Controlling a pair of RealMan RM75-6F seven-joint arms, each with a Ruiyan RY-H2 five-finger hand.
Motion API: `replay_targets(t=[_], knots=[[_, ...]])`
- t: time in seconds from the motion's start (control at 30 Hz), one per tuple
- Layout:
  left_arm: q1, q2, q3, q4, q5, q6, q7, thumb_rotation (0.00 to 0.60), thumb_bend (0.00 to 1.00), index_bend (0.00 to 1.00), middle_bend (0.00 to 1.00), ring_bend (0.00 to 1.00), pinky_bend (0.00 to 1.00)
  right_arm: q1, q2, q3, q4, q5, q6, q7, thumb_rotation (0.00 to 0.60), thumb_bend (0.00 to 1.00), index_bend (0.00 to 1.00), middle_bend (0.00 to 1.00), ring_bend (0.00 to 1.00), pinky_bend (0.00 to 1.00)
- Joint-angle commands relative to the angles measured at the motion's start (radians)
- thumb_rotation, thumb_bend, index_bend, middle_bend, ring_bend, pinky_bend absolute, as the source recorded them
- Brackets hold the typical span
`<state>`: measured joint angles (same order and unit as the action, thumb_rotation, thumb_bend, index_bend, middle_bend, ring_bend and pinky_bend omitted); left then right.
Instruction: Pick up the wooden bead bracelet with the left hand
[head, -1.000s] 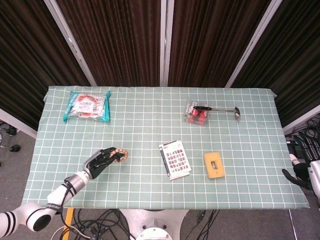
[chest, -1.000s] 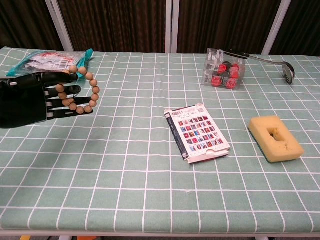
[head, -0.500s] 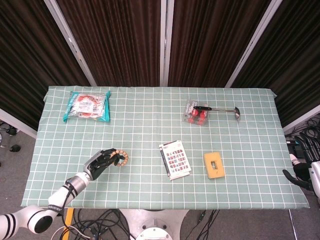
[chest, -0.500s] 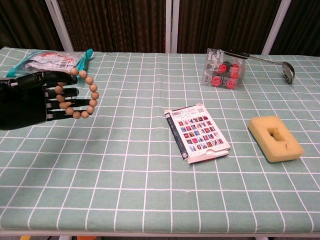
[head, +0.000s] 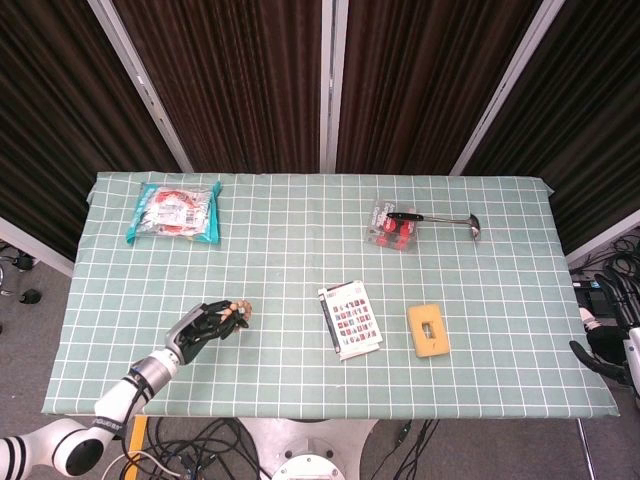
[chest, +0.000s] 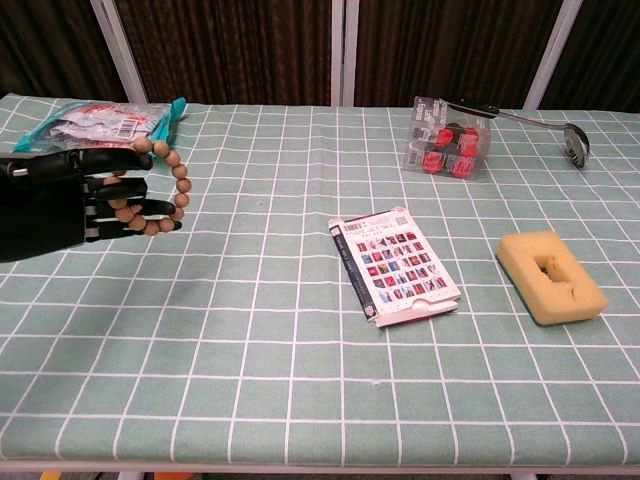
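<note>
The round wooden bead bracelet (chest: 160, 190) hangs looped over the fingers of the black left hand (chest: 60, 200), apparently raised off the green checked tabletop (chest: 300, 330) at its front left. The pick-up looks essentially done; next calls for a steady lift without letting the beads slide off.

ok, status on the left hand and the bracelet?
Left hand holds the bracelet, looped over its fingers, off the table. Right hand idle at the table's right edge. Nothing in the way.

The right hand (head: 603, 354) is cut by the head view's right edge; its fingers are spread open.
</note>
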<state>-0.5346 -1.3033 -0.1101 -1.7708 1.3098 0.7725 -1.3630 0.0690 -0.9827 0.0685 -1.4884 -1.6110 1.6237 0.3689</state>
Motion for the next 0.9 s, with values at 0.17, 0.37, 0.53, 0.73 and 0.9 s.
replay_targets(t=[0.17,0.37,0.53,0.73,0.9], knots=[[0.024,-0.042,-0.005,0.018,-0.074,0.061,0.218,0.434,0.40,0.72,0.78,0.41,0.12,-0.007,0.040,0.016,-0.024,0.003,0.027,-0.010,0.600,0.10,0.00,0.02,0.00,0.00],[0.033,-0.061,-0.013,0.022,-0.118,0.058,0.298,0.345,0.39,0.72,0.78,0.41,0.13,-0.002,0.056,0.024,-0.036,0.013,0.017,-0.007,0.600,0.10,0.00,0.02,0.00,0.00],[0.041,-0.076,-0.021,0.029,-0.134,0.062,0.351,0.314,0.40,0.72,0.78,0.41,0.13,0.001,0.057,0.025,-0.037,0.012,0.013,-0.007,0.600,0.10,0.00,0.02,0.00,0.00],[0.053,-0.085,-0.028,0.028,-0.139,0.059,0.387,0.330,0.40,0.72,0.79,0.42,0.13,0.000,0.051,0.024,-0.033,0.014,0.010,-0.004,0.600,0.10,0.00,0.02,0.00,0.00],[0.060,-0.090,-0.037,0.031,-0.149,0.046,0.399,0.383,0.41,0.73,0.79,0.42,0.13,0.000,0.046,0.024,-0.029,0.016,0.006,0.000,0.600,0.10,0.00,0.02,0.00,0.00]])
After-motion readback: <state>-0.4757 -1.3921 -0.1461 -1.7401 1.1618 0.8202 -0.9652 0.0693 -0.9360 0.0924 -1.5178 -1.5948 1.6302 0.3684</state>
